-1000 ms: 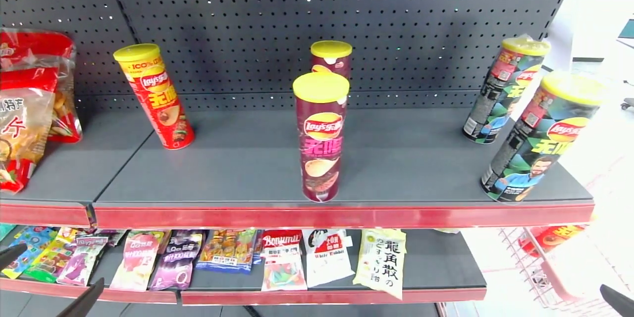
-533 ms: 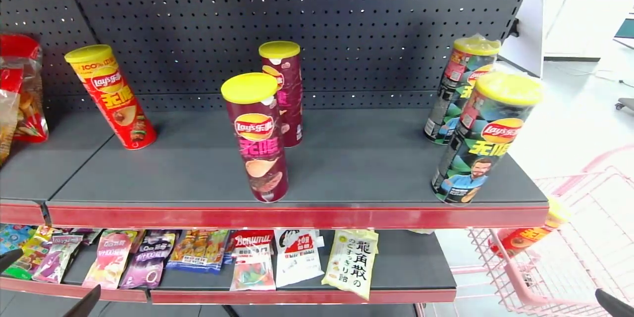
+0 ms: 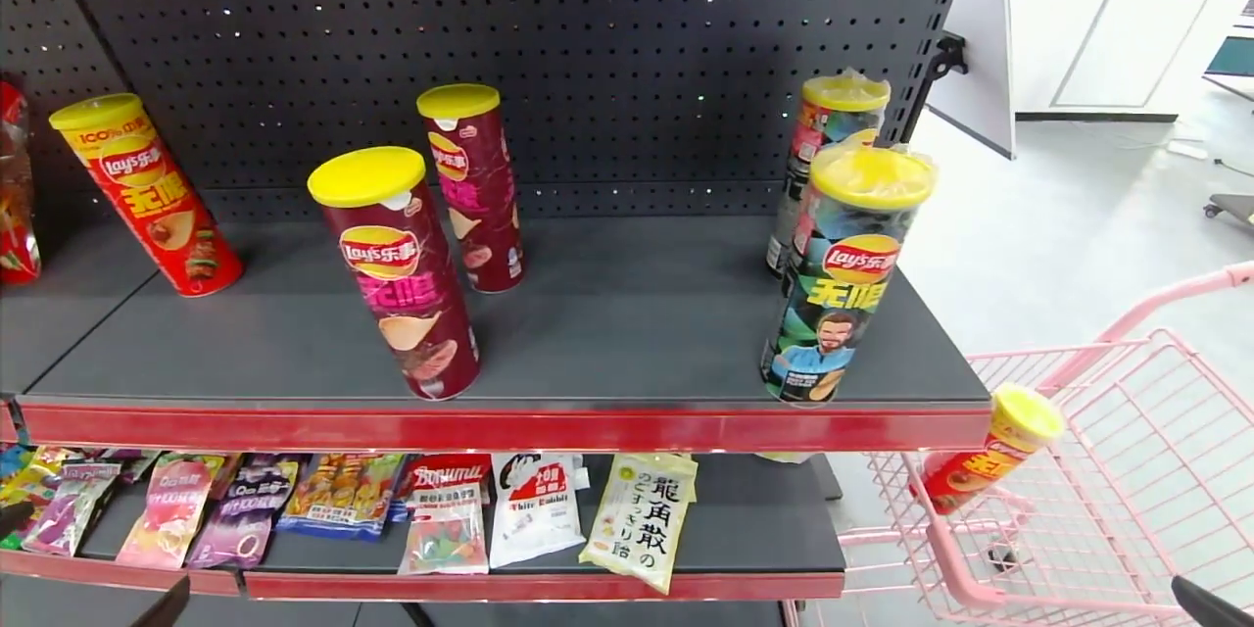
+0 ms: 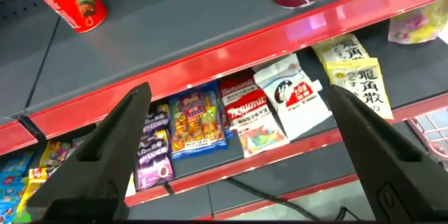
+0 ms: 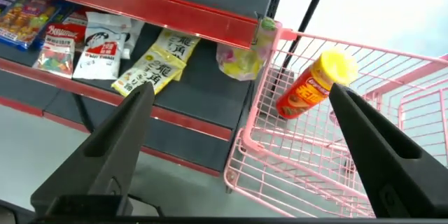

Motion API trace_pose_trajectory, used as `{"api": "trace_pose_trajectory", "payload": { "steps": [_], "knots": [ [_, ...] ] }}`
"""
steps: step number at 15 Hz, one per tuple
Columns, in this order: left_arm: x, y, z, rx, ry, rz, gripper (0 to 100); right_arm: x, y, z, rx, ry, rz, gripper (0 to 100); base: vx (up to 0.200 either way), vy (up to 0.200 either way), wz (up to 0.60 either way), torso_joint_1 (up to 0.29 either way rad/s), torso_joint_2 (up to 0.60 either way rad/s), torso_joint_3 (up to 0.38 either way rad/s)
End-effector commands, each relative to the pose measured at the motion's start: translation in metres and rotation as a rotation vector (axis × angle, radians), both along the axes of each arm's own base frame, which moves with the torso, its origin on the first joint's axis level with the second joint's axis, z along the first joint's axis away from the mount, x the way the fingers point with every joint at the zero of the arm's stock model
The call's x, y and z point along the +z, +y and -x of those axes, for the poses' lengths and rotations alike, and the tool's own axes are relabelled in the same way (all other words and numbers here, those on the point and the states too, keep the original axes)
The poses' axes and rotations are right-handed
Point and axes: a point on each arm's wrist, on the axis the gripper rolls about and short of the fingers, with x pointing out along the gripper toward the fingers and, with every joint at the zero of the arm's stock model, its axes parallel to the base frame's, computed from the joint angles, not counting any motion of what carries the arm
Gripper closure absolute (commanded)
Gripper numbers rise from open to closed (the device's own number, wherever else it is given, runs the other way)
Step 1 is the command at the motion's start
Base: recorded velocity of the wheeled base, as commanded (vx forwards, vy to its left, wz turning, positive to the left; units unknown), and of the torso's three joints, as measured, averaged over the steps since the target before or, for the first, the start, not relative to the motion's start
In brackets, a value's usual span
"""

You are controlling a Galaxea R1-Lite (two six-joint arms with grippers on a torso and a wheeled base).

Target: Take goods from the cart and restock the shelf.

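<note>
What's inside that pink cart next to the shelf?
One red chip can with a yellow lid, leaning tilted against the wire wall of the cart. The cart's far end runs off the picture's edge, so I cannot tell what lies there.

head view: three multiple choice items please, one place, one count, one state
1. Where is the red can farthest to the robot's right? A in the pink cart B on the lower shelf C in a gripper
2. How many chip cans stand on the upper shelf? A three B five C seven
3. The right gripper is: A open and empty B shut on a can C shut on a packet
Answers: A, it sits inside the wire basket; B, one red, two maroon, two dark; A, jaws apart, nothing between.
</note>
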Motion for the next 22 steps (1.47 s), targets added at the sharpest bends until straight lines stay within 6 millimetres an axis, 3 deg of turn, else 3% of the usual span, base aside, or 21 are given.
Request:
{"api": "trace_pose_trajectory", "payload": {
  "steps": [1,7,14,22],
  "knots": [
    [0.001,0.0,0.001,0.0,-0.009,0.003,0,0.0,0.0,0.0,0.001,0.002,0.001,0,-0.2,0.0,0.0,0.007,0.0,0.002],
    [0.001,0.002,0.006,-0.002,-0.038,0.011,0,-0.003,0.0,0.001,-0.002,0.008,0.002,0,-0.033,0.0,0.0,0.003,0.0,0.001],
    [-0.008,0.012,0.03,-0.011,-0.092,0.021,0,-0.005,0.0,0.0,-0.004,0.019,0.002,0,0.0,0.0,-0.6,0.004,0.0,0.004],
    [-0.018,0.02,0.048,-0.005,-0.153,0.045,0,-0.005,0.0,-0.003,-0.036,0.032,0.021,0,0.0,0.0,0.0,0.0,0.0,0.0]
  ]
}}
